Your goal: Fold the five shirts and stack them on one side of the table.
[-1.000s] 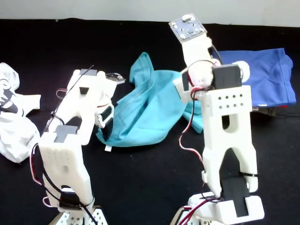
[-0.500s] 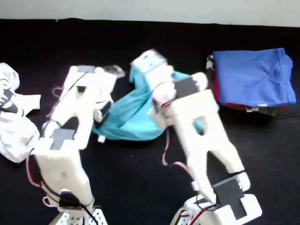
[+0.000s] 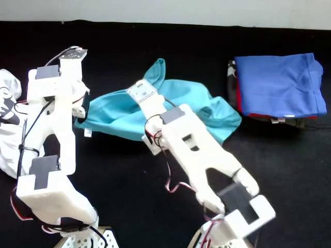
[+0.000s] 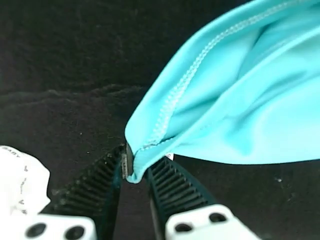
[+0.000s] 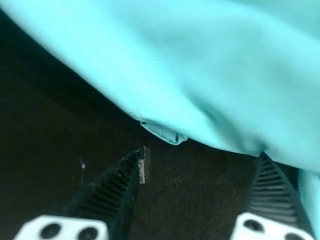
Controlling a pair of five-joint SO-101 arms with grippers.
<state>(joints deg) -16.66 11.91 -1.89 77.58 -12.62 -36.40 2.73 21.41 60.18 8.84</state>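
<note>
A teal shirt (image 3: 155,111) lies crumpled in the middle of the black table. My left gripper (image 4: 135,172) is shut on a hemmed corner of the teal shirt (image 4: 225,105), at the shirt's left end in the high view (image 3: 83,116). My right gripper (image 5: 200,167) is open just above the table, beside the near edge of the teal shirt (image 5: 200,75), with nothing between its fingers. In the high view the right arm's wrist (image 3: 142,93) sits over the shirt's middle. A folded stack with a blue shirt (image 3: 279,85) on top rests at the right.
A crumpled white shirt (image 3: 13,129) with dark print lies at the table's left edge. Red and dark shirts (image 3: 269,118) peek out under the blue one. The table's far edge meets a pale wall (image 3: 155,10).
The left gripper has pulled the teal shirt's corner leftward, stretching the shirt out. The right arm has swung left from near the blue stack and come down over the teal shirt.
</note>
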